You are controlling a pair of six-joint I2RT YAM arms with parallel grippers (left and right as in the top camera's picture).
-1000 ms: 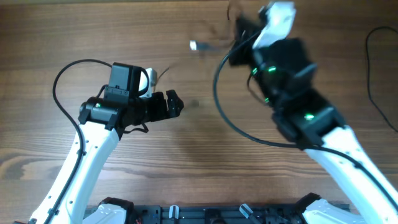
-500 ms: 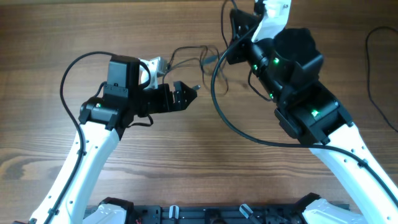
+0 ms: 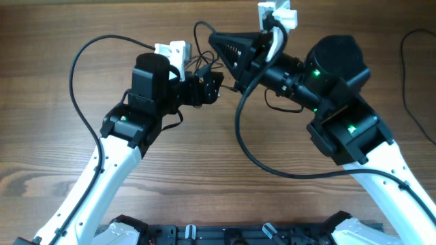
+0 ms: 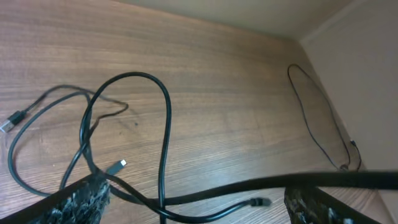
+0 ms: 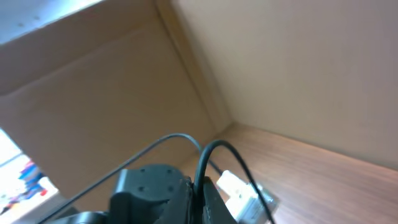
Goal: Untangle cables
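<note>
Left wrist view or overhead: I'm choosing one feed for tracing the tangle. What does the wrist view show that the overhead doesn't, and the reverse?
Only the left wrist view shows the cables laid out: crossing loops and three plug ends, among them a silvery-tipped plug, framed by the open left gripper. Only the overhead shows both arms, with the left gripper and the right gripper meeting over the tangle and hiding most of it. Both show the wooden table and what looks like the same thin stray cable lying apart at the right.

Dark cable (image 5: 217,143) arching from the pinched tool (image 5: 199,190), beige walls (image 5: 298,68) behind
</note>
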